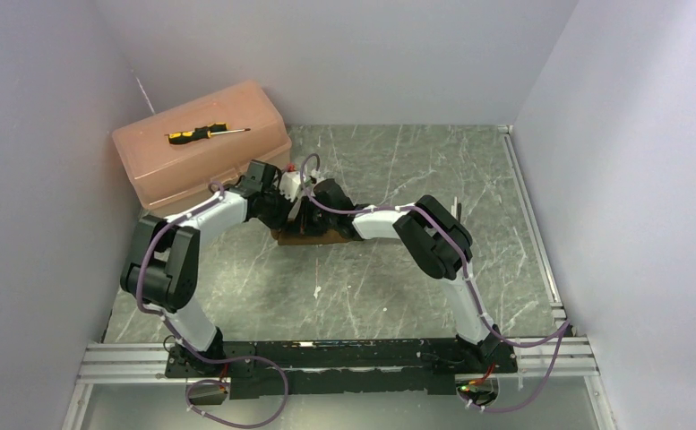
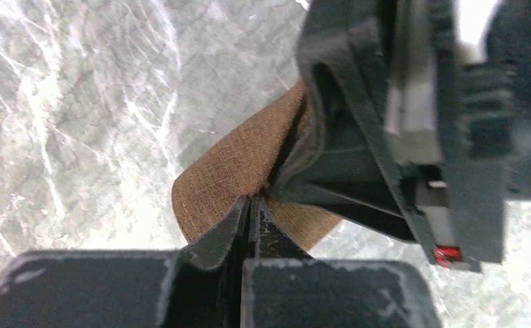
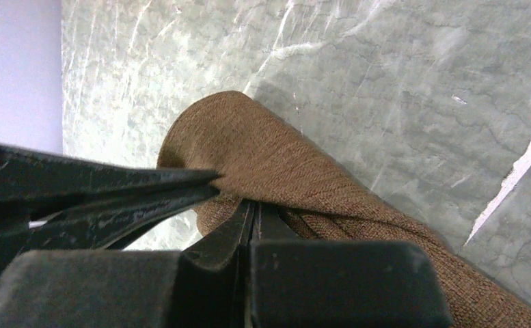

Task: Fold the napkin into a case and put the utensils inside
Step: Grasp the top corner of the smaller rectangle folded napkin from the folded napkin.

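Both grippers, left gripper (image 2: 250, 205) and right gripper (image 3: 252, 208), pinch the napkin (image 3: 283, 164) mid-table; uneven pulling could slip it free.

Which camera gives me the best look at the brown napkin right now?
The right wrist view: the napkin runs across part of the frame, its weave and bunched fold sharp, pinched by both grippers. The left wrist view shows only a small flap beside the other gripper. From the top camera it is a dark sliver mostly hidden under the arms.
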{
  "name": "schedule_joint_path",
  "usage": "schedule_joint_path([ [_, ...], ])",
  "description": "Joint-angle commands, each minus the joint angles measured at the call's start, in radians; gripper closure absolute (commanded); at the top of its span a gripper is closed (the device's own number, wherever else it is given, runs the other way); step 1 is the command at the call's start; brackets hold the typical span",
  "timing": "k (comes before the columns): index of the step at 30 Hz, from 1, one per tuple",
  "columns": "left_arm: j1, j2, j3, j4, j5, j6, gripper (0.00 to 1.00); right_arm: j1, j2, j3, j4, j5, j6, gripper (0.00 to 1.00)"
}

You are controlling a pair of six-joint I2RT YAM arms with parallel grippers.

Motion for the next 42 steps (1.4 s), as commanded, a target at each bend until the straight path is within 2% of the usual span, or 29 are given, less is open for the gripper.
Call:
schedule_joint_path([
  [1, -0.008, -0.064, 0.011, -0.055, 0.098, -0.024, 0.97, -0.018, 0.068, -0.022, -0.187, 0.130, -0.038, 1.00],
  [6, -0.011, -0.063, -0.024, -0.077, 0.120, 0.037, 0.97, -0.022, 0.066, -0.003, -0.198, 0.145, -0.041, 1.00],
  [12, -0.016, -0.058, -0.074, -0.034, 0.042, 0.153, 0.97, -0.032, 0.060, -0.032, -0.130, 0.115, 0.002, 1.00],
  [16, -0.016, -0.044, -0.105, -0.003, 0.023, 0.188, 0.97, -0.046, 0.022, -0.103, 0.006, 0.077, 0.035, 1.00],
  [19, -0.017, -0.044, -0.108, 0.003, 0.078, 0.195, 0.97, -0.056, 0.003, -0.134, 0.077, 0.050, 0.044, 1.00],
  [22, -0.019, -0.026, -0.118, 0.008, 0.117, 0.222, 0.97, -0.083, -0.034, -0.225, 0.255, -0.021, 0.084, 1.00],
  [30, -0.019, 0.022, -0.148, -0.006, 0.073, 0.287, 0.97, -0.141, -0.136, -0.353, 0.425, -0.177, 0.101, 0.99],
  [34, -0.019, 0.029, -0.153, -0.008, 0.075, 0.307, 0.97, -0.138, -0.120, -0.314, 0.422, -0.217, 0.089, 0.99],
  [38, -0.019, 0.053, -0.118, -0.081, 0.058, 0.312, 0.97, -0.128, -0.087, -0.282, 0.471, -0.249, 0.119, 1.00],
  [42, -0.023, 0.014, -0.144, -0.059, 0.079, 0.327, 0.97, -0.118, -0.042, -0.238, 0.505, -0.254, 0.151, 1.00],
])
